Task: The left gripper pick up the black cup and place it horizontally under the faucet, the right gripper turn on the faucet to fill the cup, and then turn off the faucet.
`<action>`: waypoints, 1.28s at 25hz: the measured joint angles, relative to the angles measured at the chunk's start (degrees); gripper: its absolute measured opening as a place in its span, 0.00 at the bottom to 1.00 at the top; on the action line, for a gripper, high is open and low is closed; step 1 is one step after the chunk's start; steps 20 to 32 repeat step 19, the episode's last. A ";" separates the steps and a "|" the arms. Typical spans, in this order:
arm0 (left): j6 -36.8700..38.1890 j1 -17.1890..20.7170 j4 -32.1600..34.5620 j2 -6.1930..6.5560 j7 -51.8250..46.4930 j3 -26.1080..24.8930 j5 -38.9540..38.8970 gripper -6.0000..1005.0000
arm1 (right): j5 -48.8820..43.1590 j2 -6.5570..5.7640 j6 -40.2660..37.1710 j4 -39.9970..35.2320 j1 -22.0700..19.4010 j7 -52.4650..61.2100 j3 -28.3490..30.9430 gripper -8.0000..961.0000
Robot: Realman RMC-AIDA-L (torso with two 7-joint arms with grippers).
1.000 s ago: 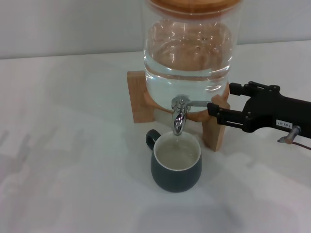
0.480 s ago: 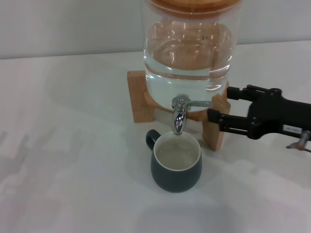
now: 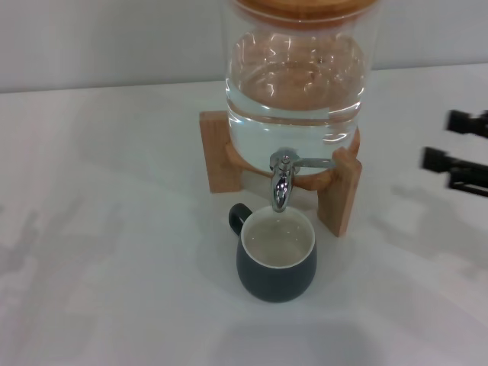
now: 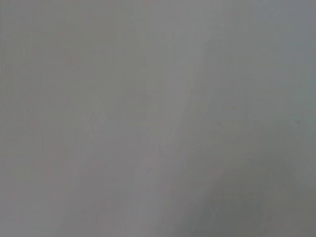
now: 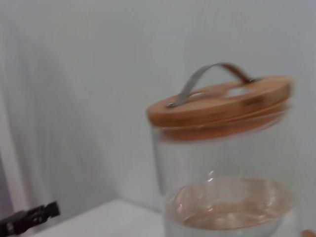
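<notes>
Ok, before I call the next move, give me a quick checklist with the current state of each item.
1. Cup under spout: the black cup stands upright on the table, right below the faucet. Ok.
2. Water stopped: no stream shows between spout and cup. Ok.
3. Cup filled: there is water in it, below the rim. Ok.
4. Right gripper clear of the faucet: at the far right edge of the head view, fingers apart, touching nothing. Ok.
5. Left gripper position: at the bottom left edge of the right wrist view.
6. Glass jar seated on its wooden stand. Ok.
</notes>
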 joint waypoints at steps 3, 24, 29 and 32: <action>-0.11 0.03 0.13 0.10 0.30 -1.19 -0.28 0.59 | 2.86 0.00 4.61 6.01 0.78 -3.78 5.30 0.80; -0.96 0.26 0.26 0.21 3.82 -9.73 -0.88 0.59 | 7.25 -0.11 23.09 64.75 10.26 -49.33 34.79 0.80; -0.96 0.26 0.26 0.21 3.82 -9.73 -0.88 0.59 | 7.25 -0.11 23.09 64.75 10.26 -49.33 34.79 0.80; -0.96 0.26 0.26 0.21 3.82 -9.73 -0.88 0.59 | 7.25 -0.11 23.09 64.75 10.26 -49.33 34.79 0.80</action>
